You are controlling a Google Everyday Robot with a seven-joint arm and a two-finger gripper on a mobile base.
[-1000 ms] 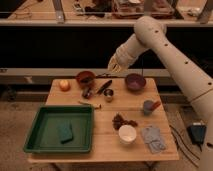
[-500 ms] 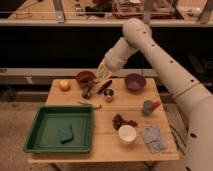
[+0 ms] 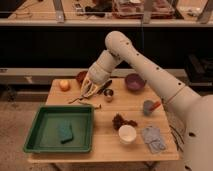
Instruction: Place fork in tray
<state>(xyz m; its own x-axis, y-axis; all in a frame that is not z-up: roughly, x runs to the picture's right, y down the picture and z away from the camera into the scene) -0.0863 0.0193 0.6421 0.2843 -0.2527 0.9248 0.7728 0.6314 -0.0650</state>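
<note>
The gripper (image 3: 88,89) is held clenched on the fork (image 3: 86,102), which is held up above the table (image 3: 107,145) behind the tray (image 3: 57,149); 1 sponge (image 3: 66,132) is kept inside.

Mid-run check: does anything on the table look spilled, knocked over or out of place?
Nothing looks spilled or tipped. The fork hangs above the table, outside the tray, and the shut claw is holding it. The only thing in the tray is a green sponge.
</note>
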